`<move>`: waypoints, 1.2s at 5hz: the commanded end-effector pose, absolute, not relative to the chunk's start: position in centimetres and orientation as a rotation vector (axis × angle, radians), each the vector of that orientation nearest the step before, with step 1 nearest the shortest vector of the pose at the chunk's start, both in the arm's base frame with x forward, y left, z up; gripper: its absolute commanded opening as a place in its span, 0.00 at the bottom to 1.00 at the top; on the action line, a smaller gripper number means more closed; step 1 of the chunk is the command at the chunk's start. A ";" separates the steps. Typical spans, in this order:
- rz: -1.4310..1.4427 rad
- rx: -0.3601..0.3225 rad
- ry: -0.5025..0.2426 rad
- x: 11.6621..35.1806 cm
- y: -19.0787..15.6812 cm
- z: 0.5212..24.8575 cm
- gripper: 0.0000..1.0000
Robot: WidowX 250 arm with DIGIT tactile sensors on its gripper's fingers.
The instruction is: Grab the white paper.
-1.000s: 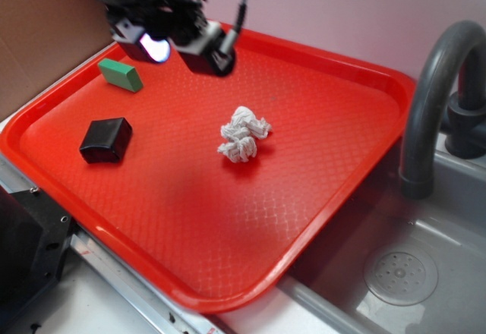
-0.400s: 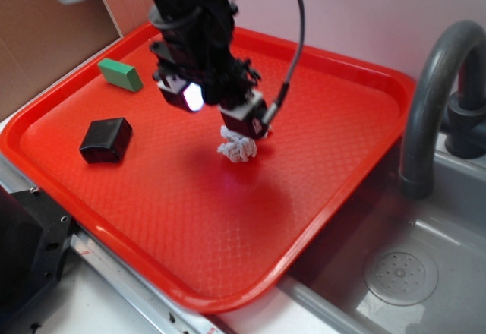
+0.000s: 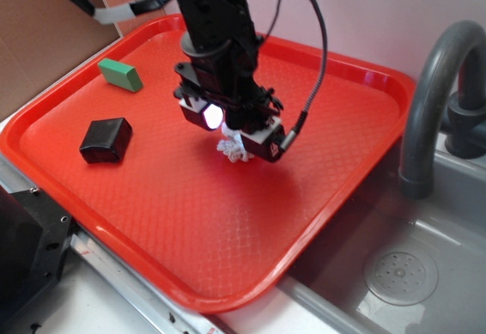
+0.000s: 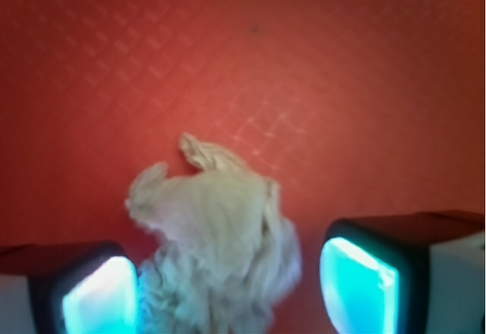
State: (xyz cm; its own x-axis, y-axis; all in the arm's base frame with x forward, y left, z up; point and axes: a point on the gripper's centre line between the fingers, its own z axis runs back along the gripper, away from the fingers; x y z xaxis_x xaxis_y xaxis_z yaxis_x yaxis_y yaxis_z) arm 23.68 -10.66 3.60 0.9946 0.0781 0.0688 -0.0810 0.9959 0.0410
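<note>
Closing squarely looks like the right move here: the gripper (image 3: 232,130) hangs spread wide over the white paper (image 3: 231,149), one finger at nine o'clock and one at three, the wad between them on the red tray (image 3: 357,106), near its middle. Off toward nine o'clock sit the black block (image 3: 105,140) and green block (image 3: 120,74), well apart, nothing blocking; the faucet (image 3: 429,99) stands at three o'clock.
</note>
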 end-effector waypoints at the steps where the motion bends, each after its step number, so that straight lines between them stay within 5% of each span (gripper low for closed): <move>1: 0.053 0.010 -0.079 25.1 -11.1 2.8 0.93; 2: 0.070 0.021 -0.072 24.7 -11.0 2.2 0.00; 3: 0.072 0.031 -0.073 24.2 -11.1 2.6 0.00; 4: 0.116 0.036 -0.102 23.0 -10.2 6.7 0.00; 6: 0.033 -0.108 -0.118 19.9 -7.2 16.5 0.00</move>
State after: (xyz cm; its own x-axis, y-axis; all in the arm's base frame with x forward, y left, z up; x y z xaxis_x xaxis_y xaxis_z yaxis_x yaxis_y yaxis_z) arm 19.55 -7.17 15.24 0.9969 0.0378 0.0690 -0.0314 0.9953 -0.0911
